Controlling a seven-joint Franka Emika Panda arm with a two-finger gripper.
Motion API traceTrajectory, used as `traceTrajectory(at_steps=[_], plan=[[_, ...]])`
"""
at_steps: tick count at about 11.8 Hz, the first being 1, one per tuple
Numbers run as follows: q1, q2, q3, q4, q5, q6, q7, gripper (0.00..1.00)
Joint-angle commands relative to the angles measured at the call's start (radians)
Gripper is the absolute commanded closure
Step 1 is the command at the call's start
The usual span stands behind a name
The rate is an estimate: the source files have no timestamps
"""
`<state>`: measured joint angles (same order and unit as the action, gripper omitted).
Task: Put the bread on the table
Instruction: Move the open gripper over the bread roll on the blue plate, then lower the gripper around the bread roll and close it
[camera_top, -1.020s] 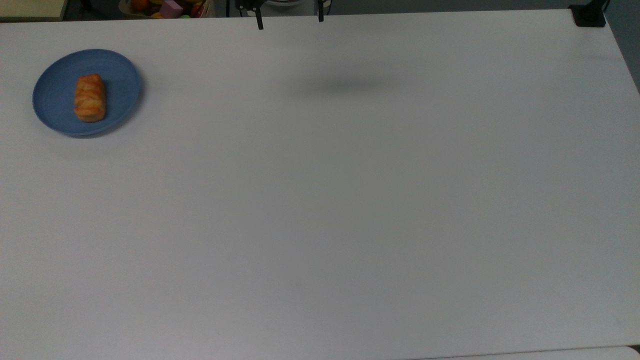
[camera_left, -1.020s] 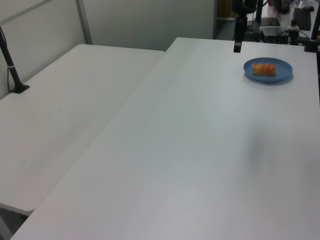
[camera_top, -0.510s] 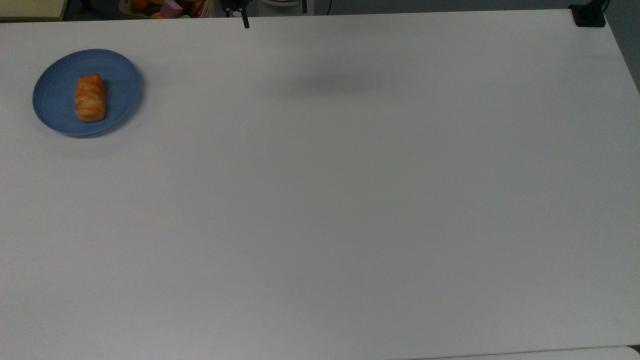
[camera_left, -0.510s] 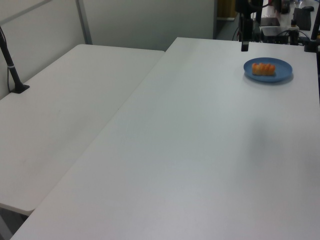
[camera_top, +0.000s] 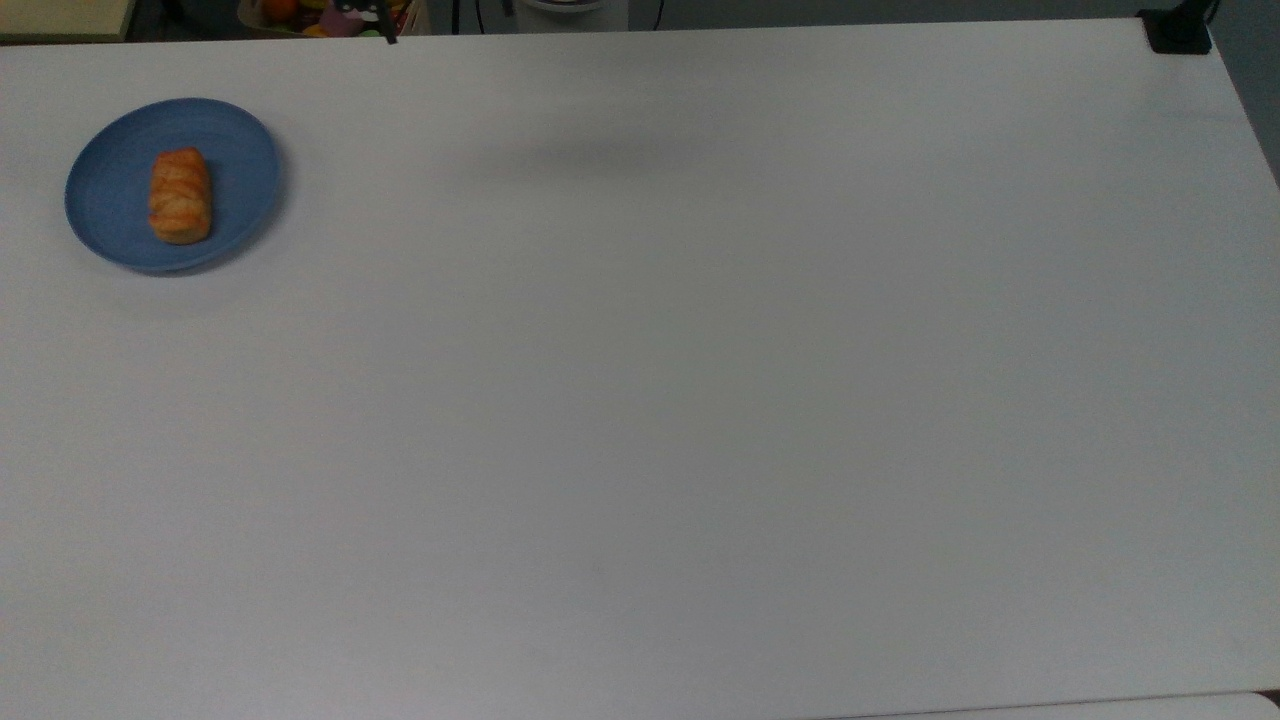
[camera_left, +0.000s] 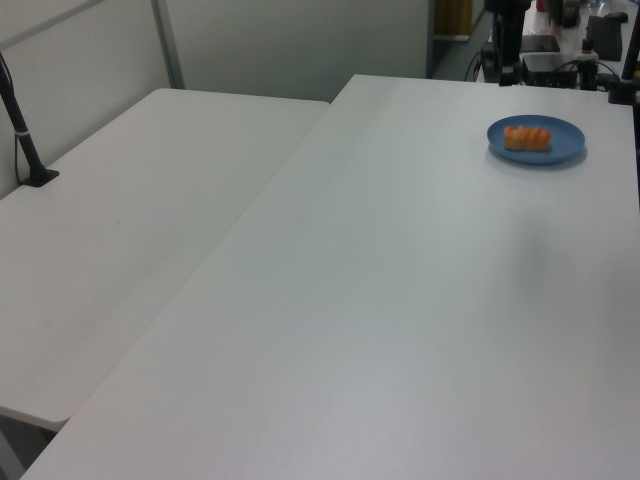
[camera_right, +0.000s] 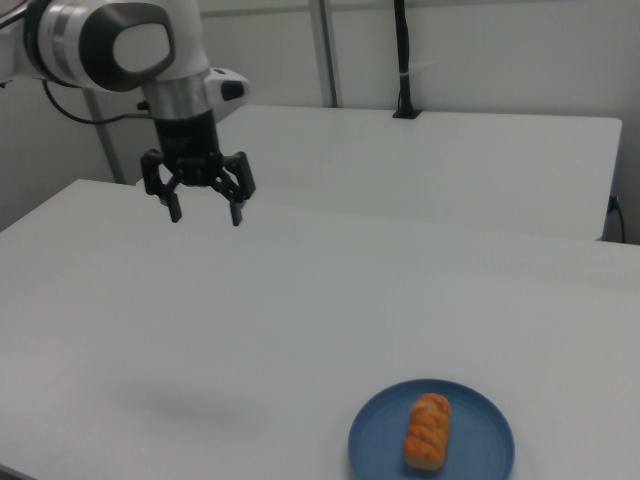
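Bread: a small oblong golden-orange bun (camera_top: 180, 196) with a ridged crust, lying on the blue plate; seen also in the left view (camera_left: 526, 137) and the right view (camera_right: 427, 430).
Bread position: it sits about at the plate's middle, with its long side running up and down in the top view.
Plate: round and blue (camera_top: 240, 170), resting on the desk near the top view's upper left corner; in the left view (camera_left: 565, 142) it is near the far right, and in the right view (camera_right: 480, 445) it is at the bottom edge, right of centre.
Desk: a large plain white top (camera_top: 700, 400) that carries the plate; in the right view (camera_right: 250, 330) bare white surface lies between the plate and the arm.
Second desk: another white top stands alongside, on the left view's left (camera_left: 130, 220) and at the back of the right view (camera_right: 450, 160).
Hand: black, two-fingered (camera_right: 203, 210), hanging from a white and grey arm (camera_right: 120, 45) with the fingers pointing down.
Hand state: released, fingers spread apart with nothing between them.
Hand position: raised above the desk at the right view's upper left, well apart from the plate and the bread.
Shadow: a soft grey smudge on the desk (camera_top: 590, 155) in the top view's upper middle.
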<state>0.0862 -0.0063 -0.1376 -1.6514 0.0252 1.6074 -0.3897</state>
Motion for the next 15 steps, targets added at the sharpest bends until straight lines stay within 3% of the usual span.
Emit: traceTrajectory(at_steps=[1, 3, 8, 11, 15], plan=[[-0.016, 0.015, -0.121, 0.01, -0.019, 0.028, -0.142, 0.0], [-0.048, 0.061, -0.19, 0.012, -0.019, 0.112, -0.195, 0.0], [-0.121, 0.186, -0.309, -0.05, 0.018, 0.31, -0.313, 0.0], [-0.157, 0.261, -0.32, -0.122, 0.044, 0.429, -0.368, 0.0], [-0.195, 0.345, -0.32, -0.145, 0.062, 0.534, -0.382, 0.0]])
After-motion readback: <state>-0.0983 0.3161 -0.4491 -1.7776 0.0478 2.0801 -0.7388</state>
